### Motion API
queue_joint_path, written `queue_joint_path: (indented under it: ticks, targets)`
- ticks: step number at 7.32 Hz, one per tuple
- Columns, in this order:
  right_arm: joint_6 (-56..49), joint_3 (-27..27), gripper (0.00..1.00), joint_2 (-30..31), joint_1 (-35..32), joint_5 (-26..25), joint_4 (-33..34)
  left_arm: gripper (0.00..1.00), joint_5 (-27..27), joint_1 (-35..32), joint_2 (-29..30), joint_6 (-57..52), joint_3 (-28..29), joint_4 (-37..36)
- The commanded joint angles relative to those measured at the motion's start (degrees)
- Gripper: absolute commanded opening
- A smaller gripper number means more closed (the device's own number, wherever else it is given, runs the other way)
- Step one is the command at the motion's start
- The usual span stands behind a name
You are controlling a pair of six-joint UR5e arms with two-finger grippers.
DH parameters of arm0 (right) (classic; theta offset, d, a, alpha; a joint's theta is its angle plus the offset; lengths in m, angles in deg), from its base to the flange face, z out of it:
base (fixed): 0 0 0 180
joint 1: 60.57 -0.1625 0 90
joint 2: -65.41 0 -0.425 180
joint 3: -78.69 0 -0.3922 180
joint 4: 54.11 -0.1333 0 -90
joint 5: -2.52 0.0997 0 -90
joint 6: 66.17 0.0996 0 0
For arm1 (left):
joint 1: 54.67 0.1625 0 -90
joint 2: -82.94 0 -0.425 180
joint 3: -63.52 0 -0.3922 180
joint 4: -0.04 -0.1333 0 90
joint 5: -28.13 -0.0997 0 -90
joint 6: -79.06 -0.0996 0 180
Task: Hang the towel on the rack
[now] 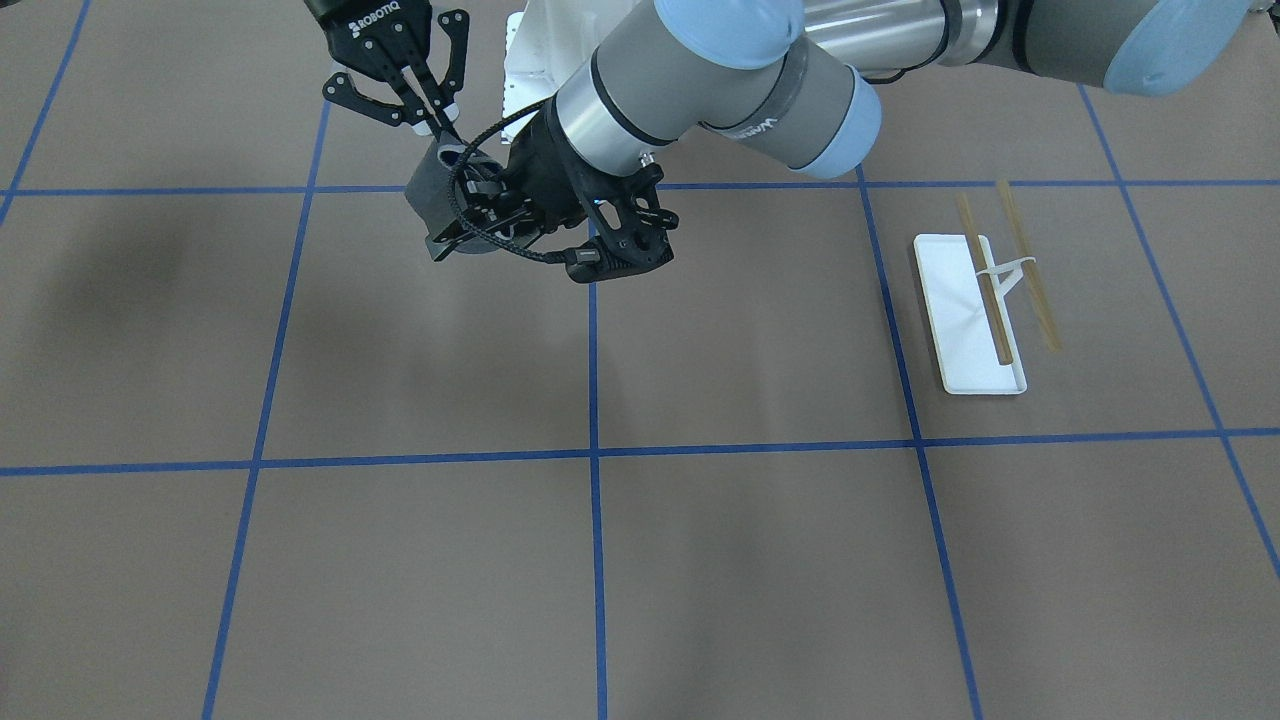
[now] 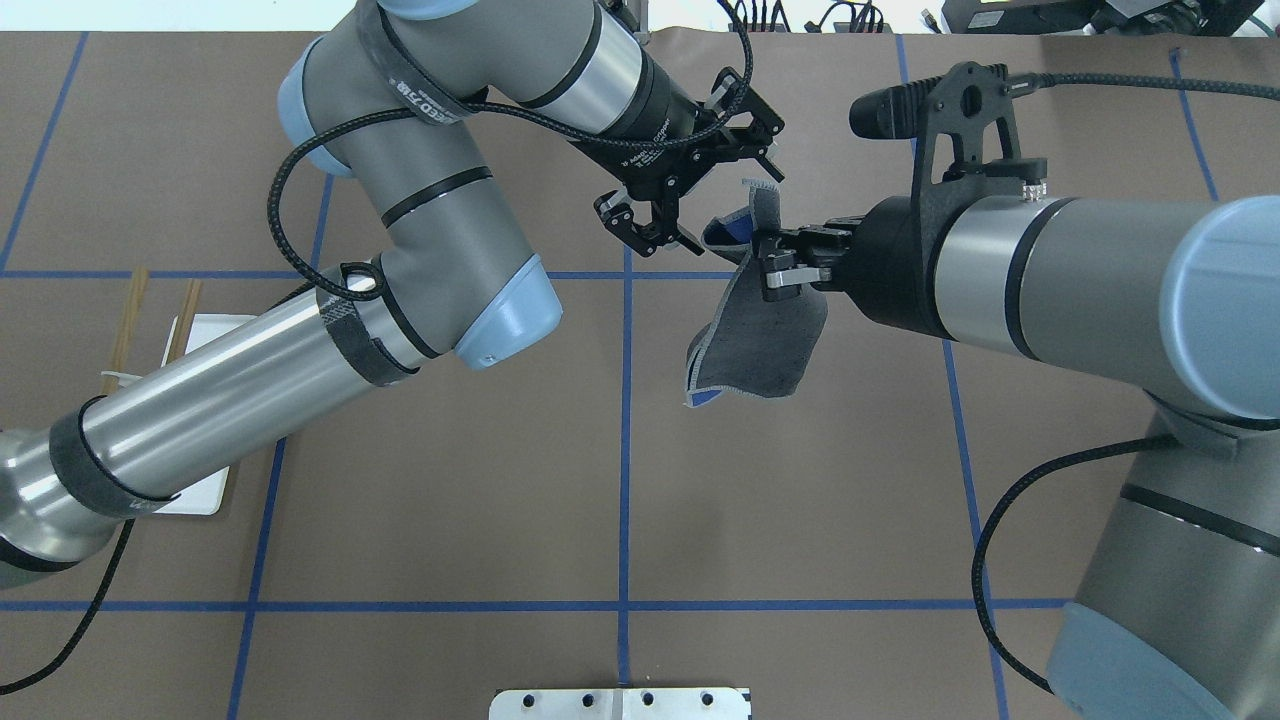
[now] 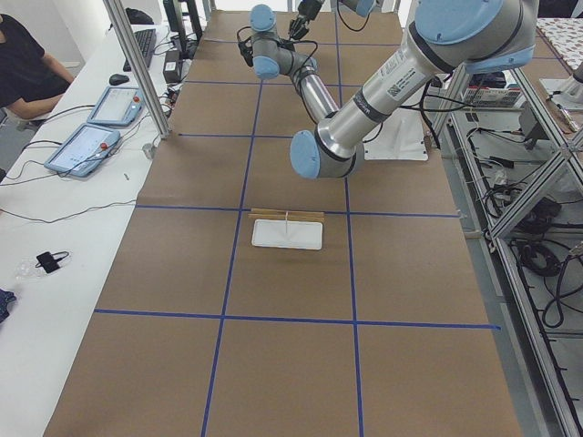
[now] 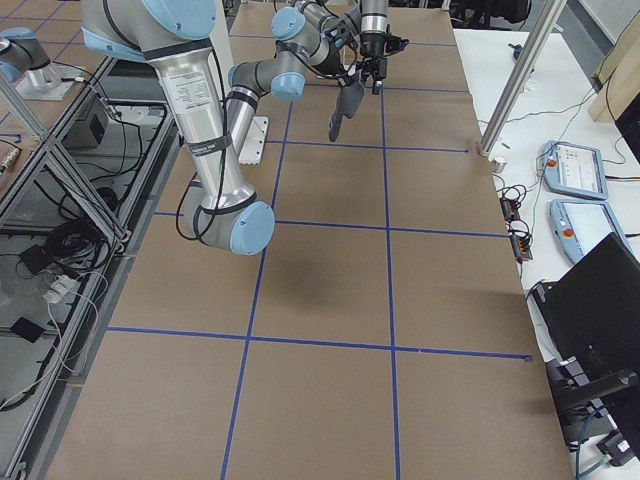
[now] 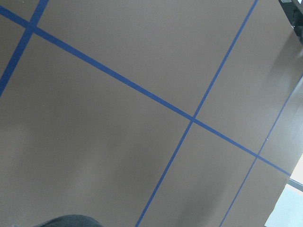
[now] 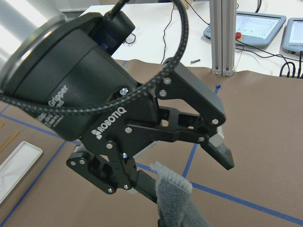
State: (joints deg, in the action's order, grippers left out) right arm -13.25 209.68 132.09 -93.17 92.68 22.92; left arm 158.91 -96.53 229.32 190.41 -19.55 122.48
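Observation:
The towel (image 2: 760, 340), dark grey with a blue inner side and light trim, hangs in the air above the table's middle. My right gripper (image 2: 770, 270) is shut on its upper part and also shows in the front view (image 1: 436, 115). My left gripper (image 2: 728, 210) is open, its fingers on either side of the towel's top corner. The right wrist view shows this left gripper (image 6: 184, 172) with the towel corner (image 6: 175, 182) between its open fingers. The rack (image 1: 955, 290), a white tray with two wooden dowels (image 1: 1030, 265), stands far off on my left, partly under my left arm (image 2: 205, 330).
The brown table carries a grid of blue tape lines (image 1: 594, 455). The white bolted pedestal (image 1: 525, 55) is behind the grippers at the robot's base. A desk with tablets (image 3: 91, 137) and a seated person (image 3: 27, 64) lie beyond the table's far edge.

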Motion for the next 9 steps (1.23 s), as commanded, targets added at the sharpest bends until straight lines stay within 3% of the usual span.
queue_joint_path:
  ticks: [1, 5, 6, 9]
  targets:
    - [0.00, -0.11, 0.00, 0.12, -0.01, -0.08, 0.15, 0.92, 0.17, 0.02, -0.05, 0.09, -0.51, -0.27]
    - [-0.27, -0.82, 0.00, 0.03, -0.71, -0.25, 0.06, 0.92, 0.96, 0.20, -0.05, 1.33, -1.22, -0.36]
    - [-0.09, -0.73, 0.00, -0.14, -0.71, -0.25, -0.03, 0.87, 0.96, 0.28, -0.13, 1.33, -1.22, -0.27]
    - [0.00, -0.73, 0.00, -0.23, -0.71, -0.25, -0.03, 0.50, 1.05, 0.28, -0.13, 1.33, -1.22, -0.27]
